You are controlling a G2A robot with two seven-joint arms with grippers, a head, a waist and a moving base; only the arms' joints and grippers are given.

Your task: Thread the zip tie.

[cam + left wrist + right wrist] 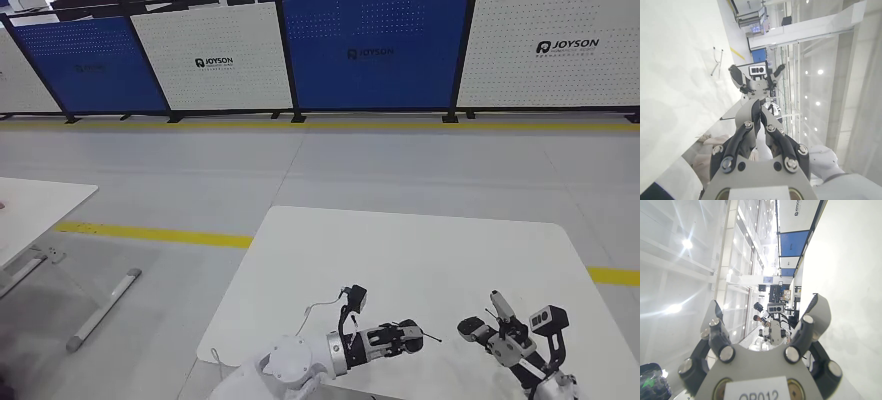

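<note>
**A:** Where is the zip tie sitting right now?

**B:** The left gripper (413, 333) is pinching it, with its fingers pressed together on one end. The zip tie (430, 337) is sticking out past the fingertips as a thin dark strip. It is hanging above the white table (400, 250), near the table's front edge.

**A:** Which way is it pointing?

**B:** Its long axis is running sideways, from the left gripper toward the right gripper (483, 314). The free tip is aiming at the right gripper but stopping short, so a gap is showing between tip and fingers.

**A:** And the right gripper?

**B:** It is standing with its fingers spread wide, holding nothing, and facing the left one nearly head-on.

**A:** So which arm is nearer the free end?

**B:** The right one, I'm judging. The coming move is depending on the two lining up along that sideways axis. I'm not making out which end is carrying the head, because the strip is too thin to tell.
</note>
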